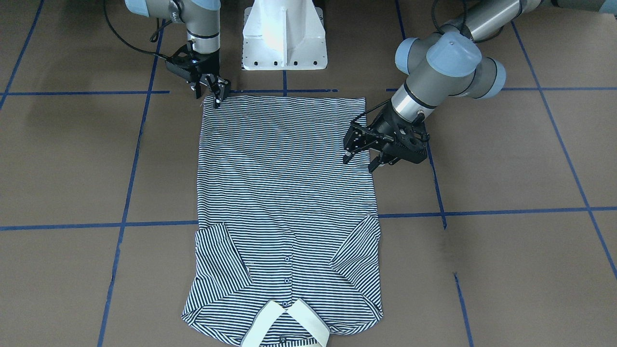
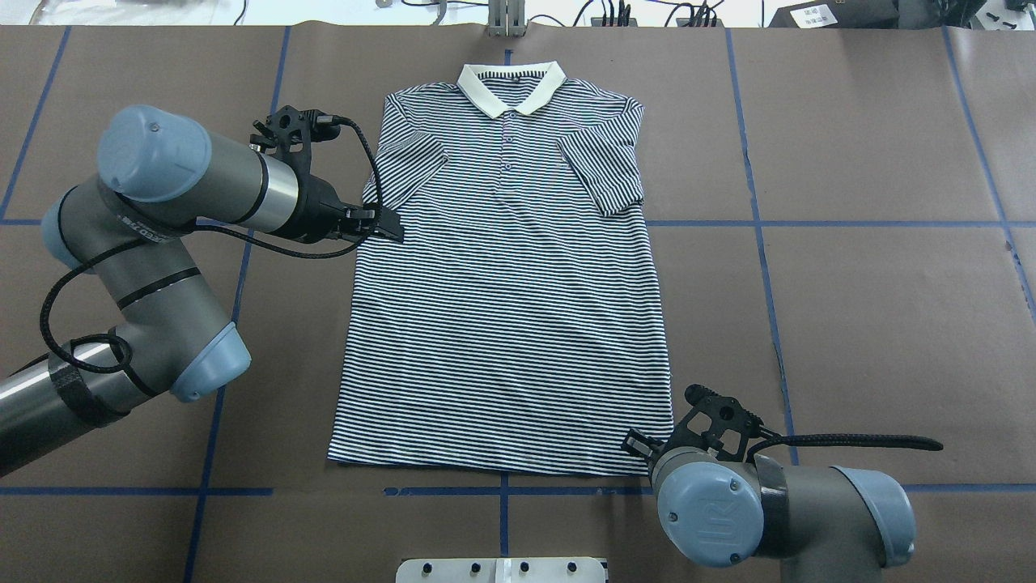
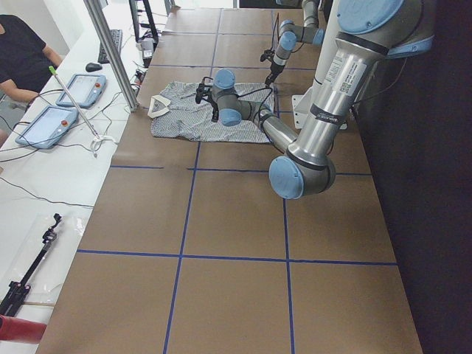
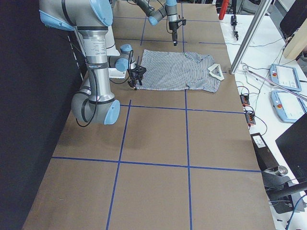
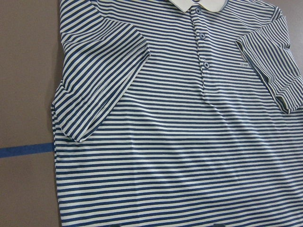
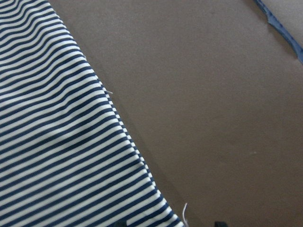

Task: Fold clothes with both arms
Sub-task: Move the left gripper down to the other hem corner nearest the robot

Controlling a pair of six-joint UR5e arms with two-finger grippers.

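since the polo shirt (image 2: 502,324) lies flat and face up on the table (image 2: 874,324), collar (image 2: 511,85) away from the robot and both sleeves tucked in over the chest, the step in hand looks like taking a grip for the next fold. the right gripper (image 1: 218,96) is down at the right hem corner (image 1: 208,104). its wrist view shows two tips apart at the bottom edge with that corner between them, so it reads as unclenched, nothing pinched yet. the left gripper (image 1: 359,163) is spread wide too and holds nothing. it sits at the shirt's other side edge, between the hem and the folded sleeve (image 2: 405,174); can't tell if it touches cloth.

to do this well: get the right tips low enough to catch both layers, front and back, then close. with one layer only, the shirt will likely open up on the lift. if this is a hem-to-collar fold, my guess is you want the left on the left hem corner (image 2: 336,455), so bring it toward the robot first. close both before lifting. lift together and level, hem taut between the arms but not stretched. carry low so the tucked sleeves don't flip out. thin knit will probably sag mid-span if the grippers drift inward.
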